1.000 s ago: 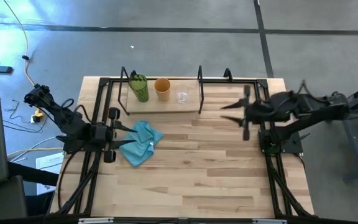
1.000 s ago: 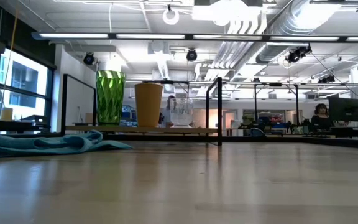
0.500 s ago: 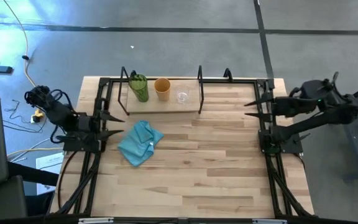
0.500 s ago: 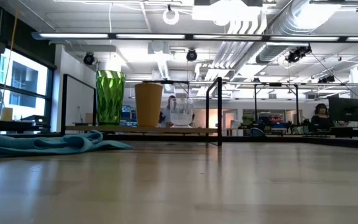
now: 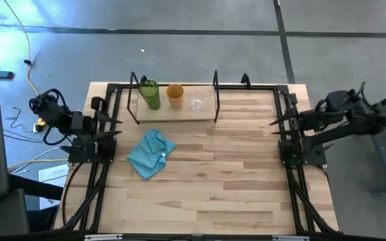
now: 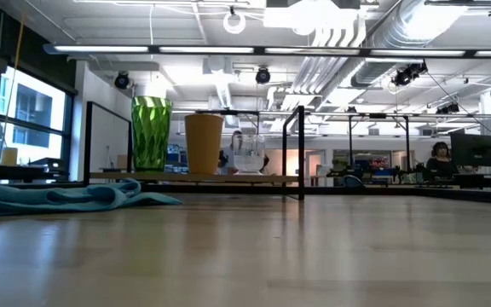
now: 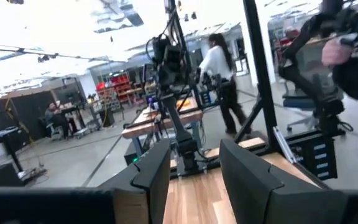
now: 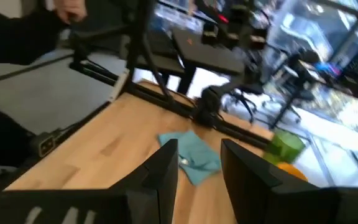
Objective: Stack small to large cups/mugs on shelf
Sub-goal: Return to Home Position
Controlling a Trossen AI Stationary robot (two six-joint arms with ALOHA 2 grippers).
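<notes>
Hanging parted and empty, left hand [image 5: 114, 124] and right hand [image 5: 275, 120] flank the table [image 5: 213, 191]

Hanging high overhead, looking straight down on the whole table [image 5: 213, 187] and both arms. Sitting low at tabletop height, close to the wood, facing level toward the shelf [image 6: 177, 177] and the room beyond. Riding the left wrist, staring across the table into the room. Riding the right wrist, tilting down over the blue cloth [image 8: 188, 152]. Sharing that cloth among overhead, low and right-wrist views; sharing the shelf between overhead and low.
</notes>
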